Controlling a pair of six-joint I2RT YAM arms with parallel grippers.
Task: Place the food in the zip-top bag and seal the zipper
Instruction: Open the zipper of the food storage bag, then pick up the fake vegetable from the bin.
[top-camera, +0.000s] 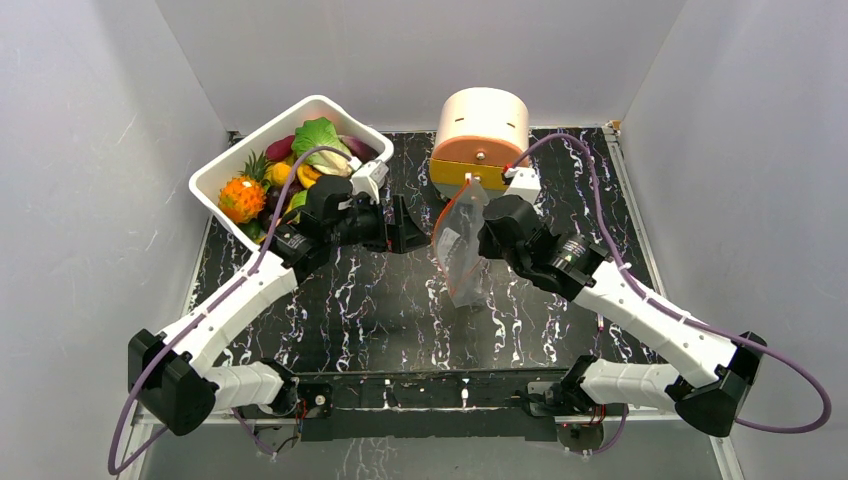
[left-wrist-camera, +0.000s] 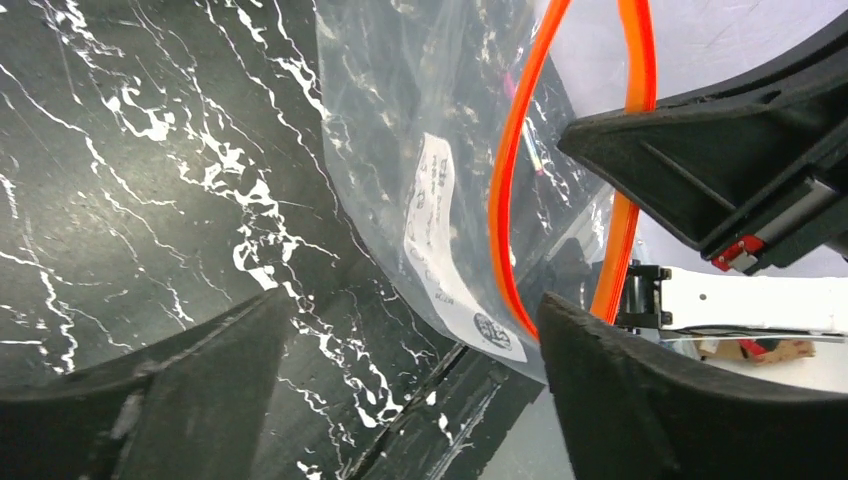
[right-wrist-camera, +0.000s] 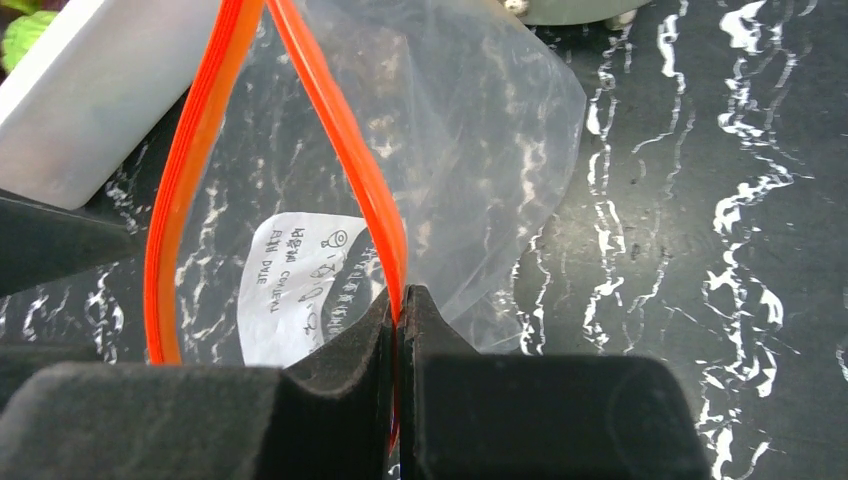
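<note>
Robot laboratory cell: white panel walls (top-camera: 100, 120) enclose a black marbled table (top-camera: 400, 310); arms (top-camera: 235, 300) bolted at its near edge.

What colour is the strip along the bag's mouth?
The strip is bright orange-red, clearest in the right wrist view.

Our left gripper (left-wrist-camera: 410, 305) stands wide apart, and just ahead of the gap between its fingers (left-wrist-camera: 180, 400) we see the clear zip-top bag (left-wrist-camera: 400, 130), its white label (left-wrist-camera: 440, 240) turned toward us. The orange zipper (left-wrist-camera: 508, 200) loops open ahead of our right-hand finger, one side running behind the dark right gripper (left-wrist-camera: 700, 160) beyond it. The black marbled table (left-wrist-camera: 130, 150) lies ahead of the left-hand finger.
</note>
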